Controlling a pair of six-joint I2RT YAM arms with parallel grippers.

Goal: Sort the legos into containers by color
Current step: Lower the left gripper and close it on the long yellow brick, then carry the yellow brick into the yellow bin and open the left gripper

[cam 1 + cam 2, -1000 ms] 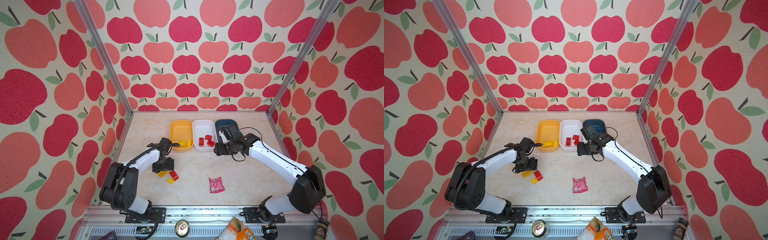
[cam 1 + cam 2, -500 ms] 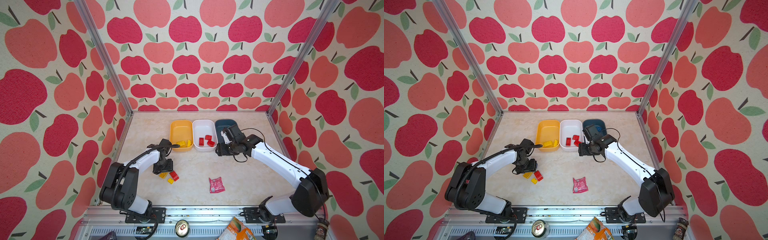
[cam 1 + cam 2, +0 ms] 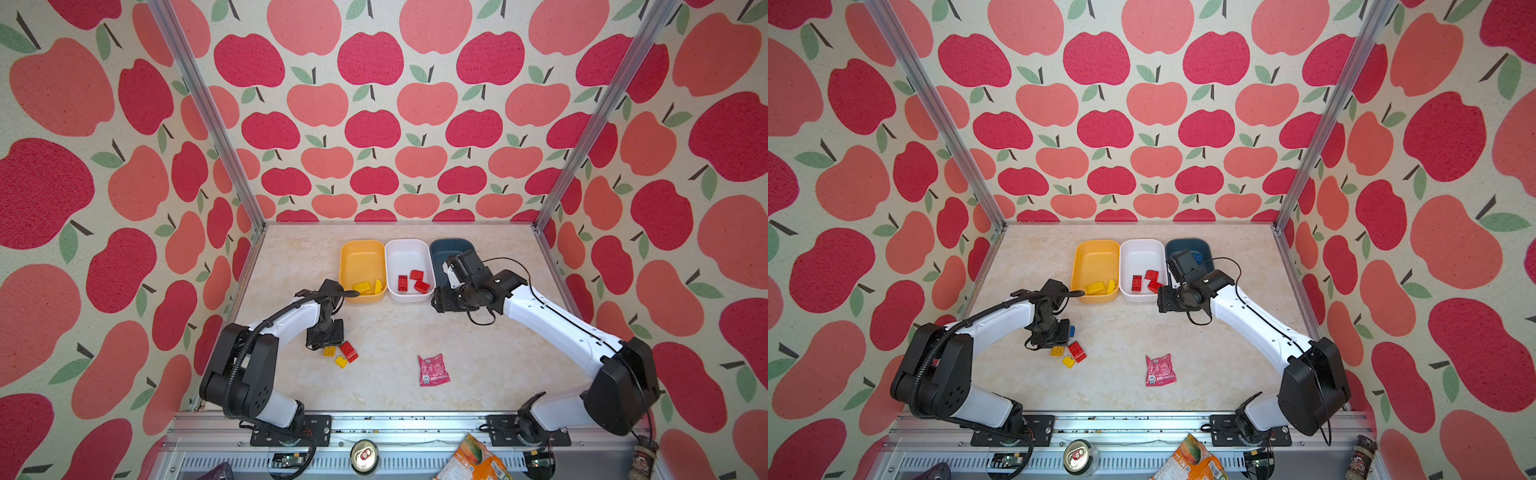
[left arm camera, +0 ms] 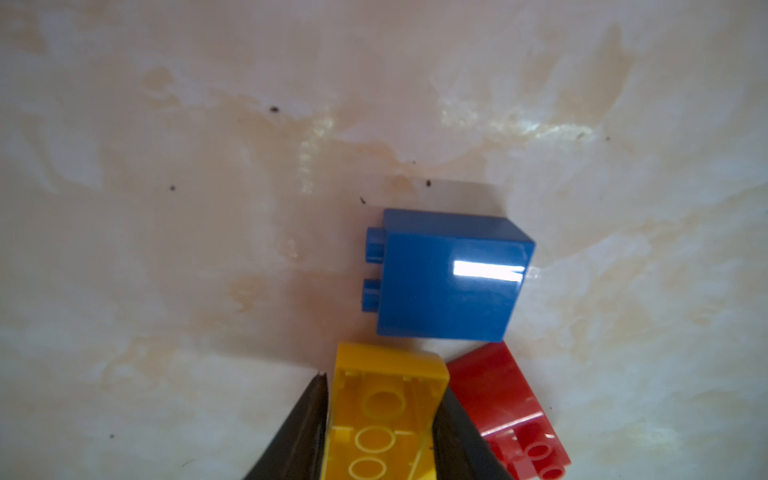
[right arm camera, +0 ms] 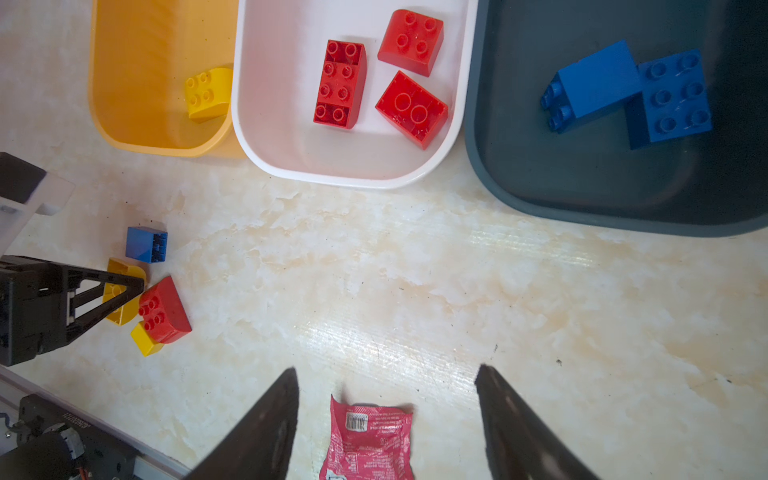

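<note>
L jaws narrower now, flush w/ yellow lego edges

Stereo pair high front, facing down onto whole table; wrist cameras close, left seemingly nearest, sharing brick cluster.

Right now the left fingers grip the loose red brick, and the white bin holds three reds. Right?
Not the red brick: the left fingers grip the yellow brick beside it, as the left wrist view shows. The white bin does hold three reds.

Yellow brick, blue brick
</note>
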